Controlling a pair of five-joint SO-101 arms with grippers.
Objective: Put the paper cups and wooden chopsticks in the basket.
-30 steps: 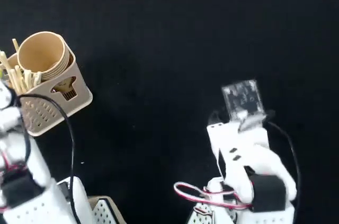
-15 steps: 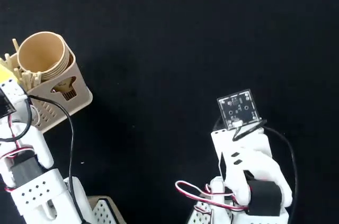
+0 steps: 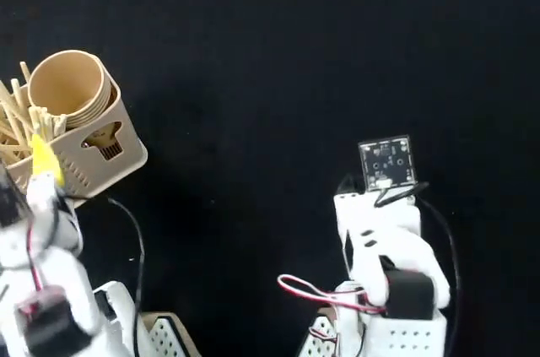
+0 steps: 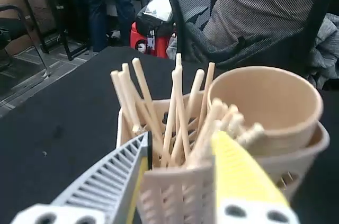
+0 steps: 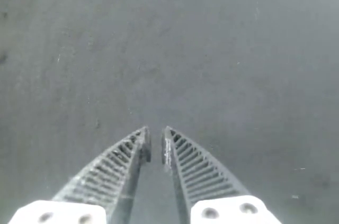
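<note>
The black table (image 3: 270,62) is looked down on steeply by the high camera, most of its width being taken in; the left wrist view is taken along the left gripper (image 4: 183,139), nearly level and very near the basket (image 4: 296,158), toward the room (image 4: 79,1) beyond; the right wrist view is aimed down past the right gripper (image 5: 155,139) at bare tabletop close below; the basket is shared by the high and left wrist views.

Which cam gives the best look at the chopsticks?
Left wrist view: the chopsticks stand close up in the basket beside the stacked paper cups. The high view catches them at the frame's left edge, partly cut off. The right wrist view faces the black tabletop.
</note>
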